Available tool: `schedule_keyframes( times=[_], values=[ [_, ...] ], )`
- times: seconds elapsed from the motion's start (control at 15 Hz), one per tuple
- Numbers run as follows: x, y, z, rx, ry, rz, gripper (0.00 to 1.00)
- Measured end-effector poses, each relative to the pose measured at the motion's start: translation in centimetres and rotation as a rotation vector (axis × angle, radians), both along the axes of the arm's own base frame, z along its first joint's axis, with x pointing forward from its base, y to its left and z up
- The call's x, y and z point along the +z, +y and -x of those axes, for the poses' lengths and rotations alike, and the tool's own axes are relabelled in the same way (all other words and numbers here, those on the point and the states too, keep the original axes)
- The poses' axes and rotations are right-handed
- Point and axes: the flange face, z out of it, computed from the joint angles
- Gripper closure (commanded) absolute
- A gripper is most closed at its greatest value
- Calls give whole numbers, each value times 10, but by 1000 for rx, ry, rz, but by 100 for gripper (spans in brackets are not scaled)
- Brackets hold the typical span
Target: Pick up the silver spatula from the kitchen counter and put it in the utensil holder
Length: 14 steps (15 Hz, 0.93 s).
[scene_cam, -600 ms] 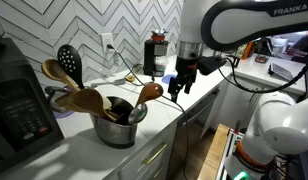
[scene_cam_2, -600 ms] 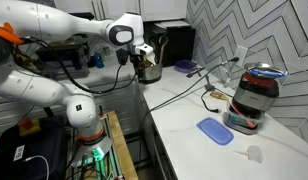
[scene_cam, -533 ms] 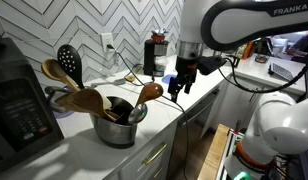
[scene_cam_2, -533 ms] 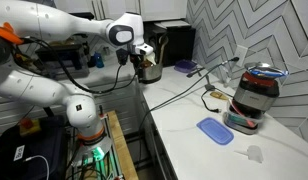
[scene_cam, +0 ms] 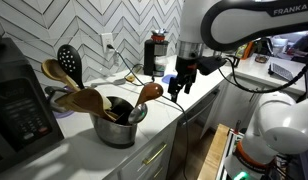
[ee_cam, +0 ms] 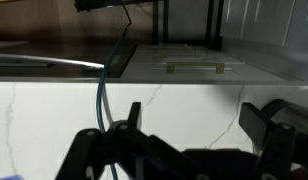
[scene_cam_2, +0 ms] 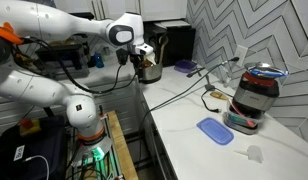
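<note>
The utensil holder (scene_cam: 120, 130) is a squat shiny metal pot near the counter's front edge. It holds wooden spoons (scene_cam: 84, 100) and a black slotted spatula (scene_cam: 69, 62). It also shows far down the counter in an exterior view (scene_cam_2: 149, 72). My gripper (scene_cam: 182, 84) hangs open and empty above the counter, apart from the pot, and shows next to it in an exterior view (scene_cam_2: 141, 57). In the wrist view the open fingers (ee_cam: 194, 130) frame bare white marble. I cannot make out a silver spatula in any view.
A tall dark appliance (scene_cam: 154, 55) stands at the wall, and a black oven (scene_cam: 19, 105) is at the near end. A red-topped appliance (scene_cam_2: 256, 95) and a blue lid (scene_cam_2: 214, 130) sit on the counter. A thin cable (scene_cam_2: 184, 85) runs across the counter.
</note>
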Motion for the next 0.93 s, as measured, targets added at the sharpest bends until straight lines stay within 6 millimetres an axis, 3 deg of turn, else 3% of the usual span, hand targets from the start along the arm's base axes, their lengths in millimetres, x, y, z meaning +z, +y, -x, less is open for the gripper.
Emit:
schedule_keyframes(
  times=[0.2,0.4,0.67,0.93],
  values=[
    [1,0,-2,-3,-15,-2,0],
    [16,-9,-18,-33,-155,-10,0],
    [43,-60,-48,-7,-323,6,0],
    [65,-109,-96,152,-360,76,0]
  ],
)
